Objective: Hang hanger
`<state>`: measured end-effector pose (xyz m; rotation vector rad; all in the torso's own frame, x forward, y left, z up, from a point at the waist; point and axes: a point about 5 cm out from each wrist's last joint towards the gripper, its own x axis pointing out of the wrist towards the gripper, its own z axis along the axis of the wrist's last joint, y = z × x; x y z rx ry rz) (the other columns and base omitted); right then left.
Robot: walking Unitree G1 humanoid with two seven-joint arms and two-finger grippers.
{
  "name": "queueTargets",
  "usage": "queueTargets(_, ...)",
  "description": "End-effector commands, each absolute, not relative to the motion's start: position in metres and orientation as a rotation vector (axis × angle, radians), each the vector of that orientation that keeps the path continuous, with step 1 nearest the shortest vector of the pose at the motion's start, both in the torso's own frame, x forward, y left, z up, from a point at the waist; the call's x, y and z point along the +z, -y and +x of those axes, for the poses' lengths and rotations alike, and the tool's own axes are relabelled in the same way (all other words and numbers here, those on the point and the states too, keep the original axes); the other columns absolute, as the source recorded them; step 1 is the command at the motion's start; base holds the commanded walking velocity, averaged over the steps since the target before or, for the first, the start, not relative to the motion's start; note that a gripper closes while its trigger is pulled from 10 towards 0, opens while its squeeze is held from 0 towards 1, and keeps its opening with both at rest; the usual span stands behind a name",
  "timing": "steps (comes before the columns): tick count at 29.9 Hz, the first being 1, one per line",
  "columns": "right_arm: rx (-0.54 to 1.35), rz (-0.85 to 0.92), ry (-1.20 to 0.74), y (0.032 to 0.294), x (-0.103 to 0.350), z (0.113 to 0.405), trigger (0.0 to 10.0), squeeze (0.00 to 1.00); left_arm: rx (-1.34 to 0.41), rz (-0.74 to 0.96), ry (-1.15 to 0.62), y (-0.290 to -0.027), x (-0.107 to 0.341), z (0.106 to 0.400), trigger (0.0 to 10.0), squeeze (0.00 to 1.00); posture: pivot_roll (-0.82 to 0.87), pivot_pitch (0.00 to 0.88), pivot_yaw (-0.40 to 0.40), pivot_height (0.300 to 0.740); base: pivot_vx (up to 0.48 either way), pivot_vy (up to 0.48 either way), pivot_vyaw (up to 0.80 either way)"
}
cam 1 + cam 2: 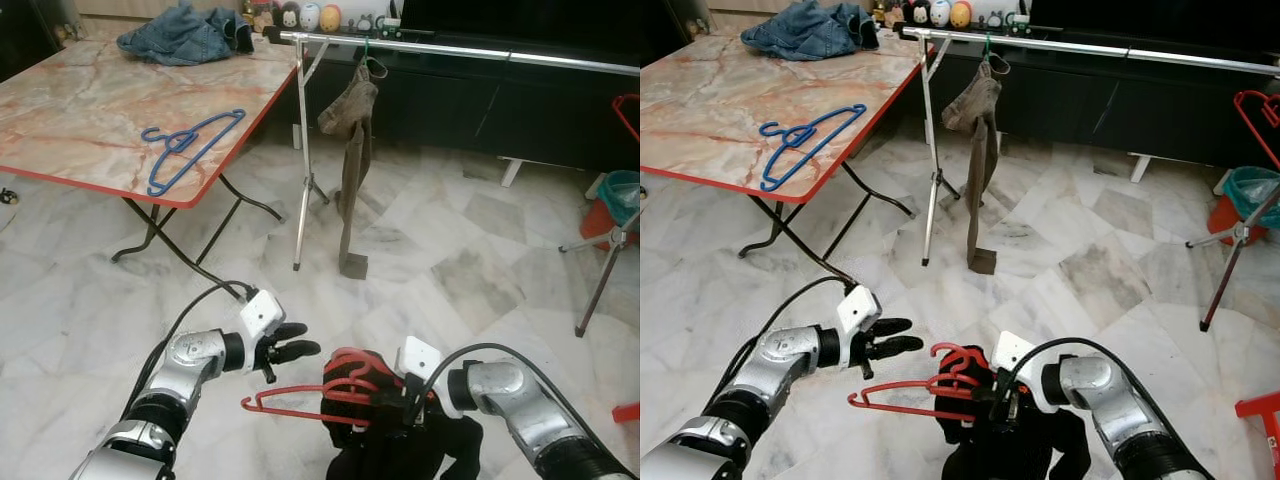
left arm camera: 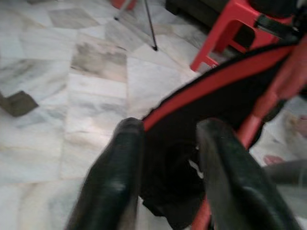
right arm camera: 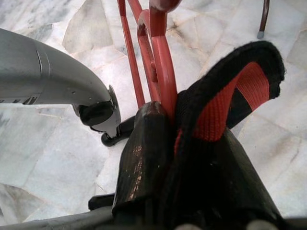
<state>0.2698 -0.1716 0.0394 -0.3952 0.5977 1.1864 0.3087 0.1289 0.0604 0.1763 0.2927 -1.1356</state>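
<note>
Red hanger (image 1: 300, 398) in right hand (image 1: 400, 405)

White marble floor (image 1: 450, 270), marble-topped folding table (image 1: 90, 110), dark cabinet (image 1: 470, 100)

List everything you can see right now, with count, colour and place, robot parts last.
Red hanger: 1, red, low in front, held by the right end effector with a garment.
Garment: 1, black with red trim, on the red hanger.
Blue hanger: 1, blue, flat on the table.
Table: 1, marble-look top with red edge, ahead on the left.
Denim clothing: 1 pile, blue, at the table's far end.
Clothes rail: 1, silver, ahead.
Hanging garment: 1, brown, on the rail's left end.
Figurines: several, mixed colours, behind the rail.
Bin: 1, orange and teal, far right.
Left end effector: open, beside the red hanger.
Right end effector: shut on the red hanger.
</note>
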Motion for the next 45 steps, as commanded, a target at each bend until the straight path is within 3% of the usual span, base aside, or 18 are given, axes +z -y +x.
queueTargets(1,1.208,-0.409,-0.58,0.169,0.044,0.273,10.0,0.0,-1.175,0.187,-0.316,-0.128,0.058,0.305,10.0,1.0,-0.02,0.068,-0.003,0.74,0.0,0.0,0.0)
queueTargets(7,1.215,-0.436,-0.589,0.172,0.048,0.276,10.0,0.0,-1.22,0.315,-0.362,-0.123,0.049,0.3,10.0,1.0,-0.03,0.07,-0.004,0.74,0.0,0.0,0.0)
queueTargets(14,1.226,-0.447,-0.595,0.173,0.049,0.275,10.0,0.0,-1.21,0.307,-0.352,-0.12,0.05,0.301,10.0,1.0,-0.03,0.072,-0.006,0.74,0.0,0.0,0.0)
queueTargets(15,1.228,-0.448,-0.595,0.172,0.049,0.275,10.0,0.0,-1.209,0.308,-0.35,-0.12,0.051,0.302,10.0,0.0,-0.03,0.073,-0.007,0.74,0.0,0.0,0.0)
queueTargets(32,1.208,-0.488,-0.594,0.165,0.054,0.286,10.0,0.0,-1.297,0.272,-0.392,-0.108,0.043,0.292,10.0,0.0,-0.03,0.073,-0.012,0.74,0.0,0.0,0.0)
queueTargets(45,1.246,-0.471,-0.574,0.157,0.058,0.284,10.0,0.0,-1.263,0.298,-0.394,-0.104,0.043,0.296,10.0,0.0,-0.03,0.072,-0.011,0.74,0.0,0.0,0.0)
